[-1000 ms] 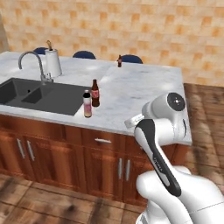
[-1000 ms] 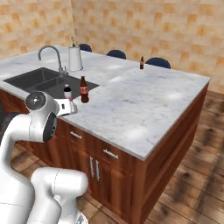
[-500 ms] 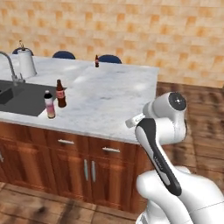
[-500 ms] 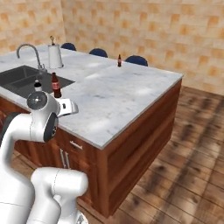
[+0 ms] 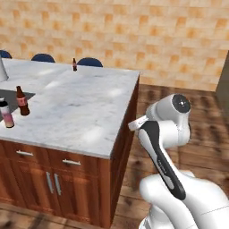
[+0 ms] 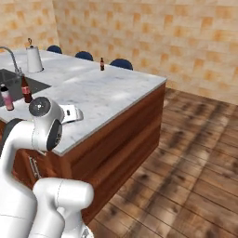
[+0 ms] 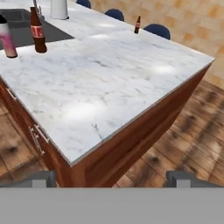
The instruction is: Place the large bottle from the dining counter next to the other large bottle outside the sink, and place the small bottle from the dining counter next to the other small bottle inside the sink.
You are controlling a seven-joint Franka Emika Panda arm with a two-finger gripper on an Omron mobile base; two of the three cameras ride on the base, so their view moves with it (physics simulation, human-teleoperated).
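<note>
marble bench [image 7: 109,87] fills the scene – pink large bottle [image 7: 7,38] already beside the tall brown bottle [image 7: 37,31] at 10 o'clock by the sink [image 7: 26,26]. small bottle [image 7: 137,25] waits at 12 o'clock – that half remains. tool [image 7: 112,178] released, empty.

Ahead of the hand [image 7: 111,177], its fingers spread wide, the counter [image 7: 109,92] runs as a broad bare marble top, open from the near corner far across. Its wooden side and the corner edge stand directly below and in front of the hand. At the far left of the hand's reach the pink bottle [image 7: 7,39] and the dark brown bottle [image 7: 37,31] stand near each other by the sink [image 7: 26,30] edge. Far ahead, the small brown bottle [image 7: 137,25] stands alone at the back edge, before a blue stool [image 7: 156,30]. To the right lies open wooden floor [image 7: 192,131].
</note>
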